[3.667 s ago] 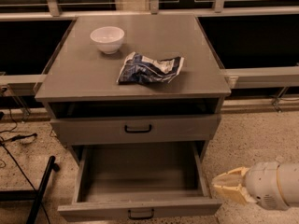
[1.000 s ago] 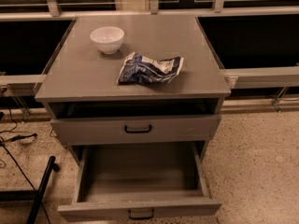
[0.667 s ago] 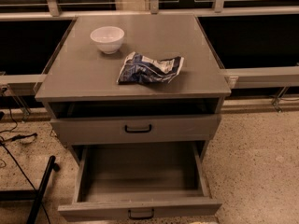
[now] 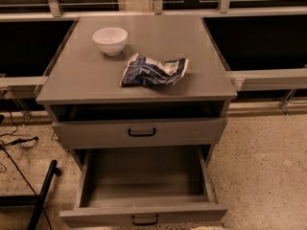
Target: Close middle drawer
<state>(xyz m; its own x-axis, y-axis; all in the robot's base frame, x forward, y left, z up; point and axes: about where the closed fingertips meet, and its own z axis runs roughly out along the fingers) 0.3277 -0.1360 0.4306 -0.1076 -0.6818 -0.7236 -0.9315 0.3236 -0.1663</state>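
The middle drawer point(image 4: 144, 213) is pulled far out at the bottom of the grey cabinet. Its deep grey box point(image 4: 144, 176) is empty and its small black loop handle point(image 4: 145, 219) sits at the lower edge of the view. Above it, the top drawer point(image 4: 139, 132) with its black handle sits nearly shut, with a dark gap over it. The lowest drawer is hidden under the open one. My gripper is out of view; only a pale sliver point(image 4: 207, 228) shows at the bottom edge below the drawer front.
A white bowl point(image 4: 110, 40) and a crumpled blue-and-white chip bag point(image 4: 153, 70) lie on the cabinet top point(image 4: 192, 42). A black stand leg point(image 4: 43, 195) and cables lie on the speckled floor at the left. A rail and dark windows run behind.
The pale gripper that was at the lower right beside the open drawer 3.7 s ago has left the view. The drawer has not moved.
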